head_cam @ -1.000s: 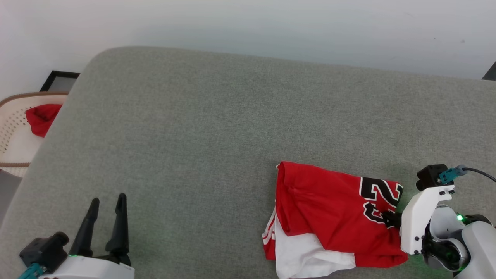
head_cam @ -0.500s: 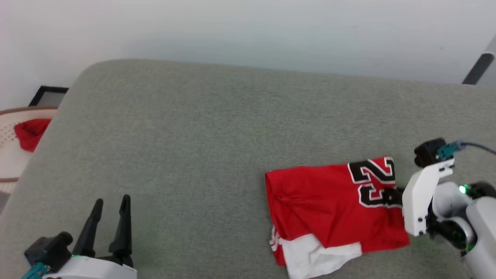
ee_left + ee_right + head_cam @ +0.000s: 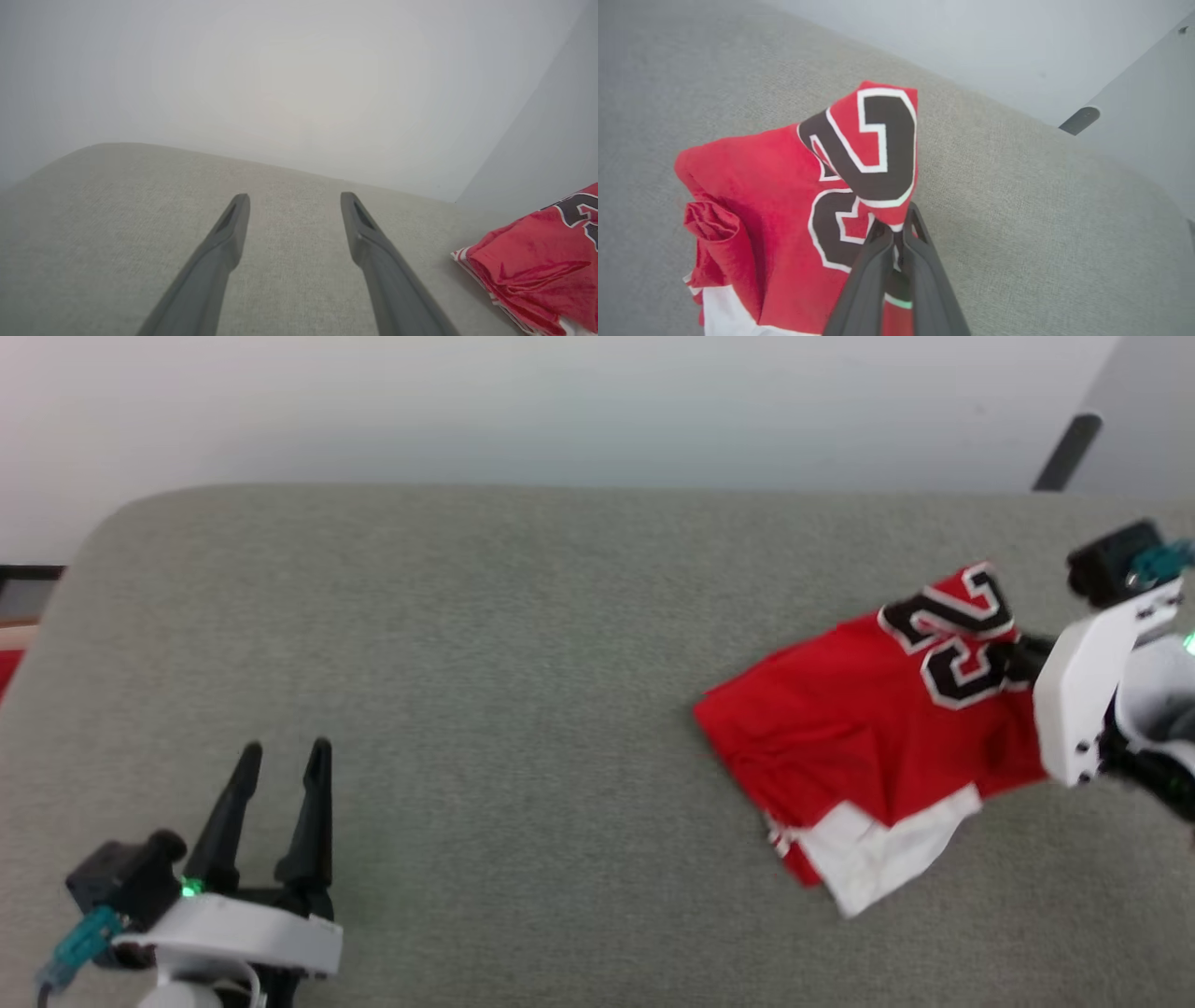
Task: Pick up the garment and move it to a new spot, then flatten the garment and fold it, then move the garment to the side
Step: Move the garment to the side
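Note:
The garment [image 3: 868, 737], a red jersey T-shirt with a white sleeve and a black-and-white number print, lies folded at the right of the grey surface [image 3: 523, 644]. Its printed edge is lifted off the surface. My right gripper [image 3: 1013, 658] is shut on that printed edge; the right wrist view shows the same gripper [image 3: 896, 226] pinching the cloth, with the garment [image 3: 784, 196] hanging leftward from it. My left gripper [image 3: 285, 756] stands open at the lower left, nothing between its fingers [image 3: 229, 238]. The garment [image 3: 537, 261] sits far to its right.
A pale wall runs behind the grey surface. A dark slanted bar [image 3: 1060, 450] stands at the top right beyond the edge. A sliver of red [image 3: 7, 667] shows past the surface's left edge. Wide bare grey fabric lies between the two grippers.
My right gripper has carried the garment's printed edge up and away to the right, dragging the rest along. The head camera has turned right. The left gripper stays open as it moves.

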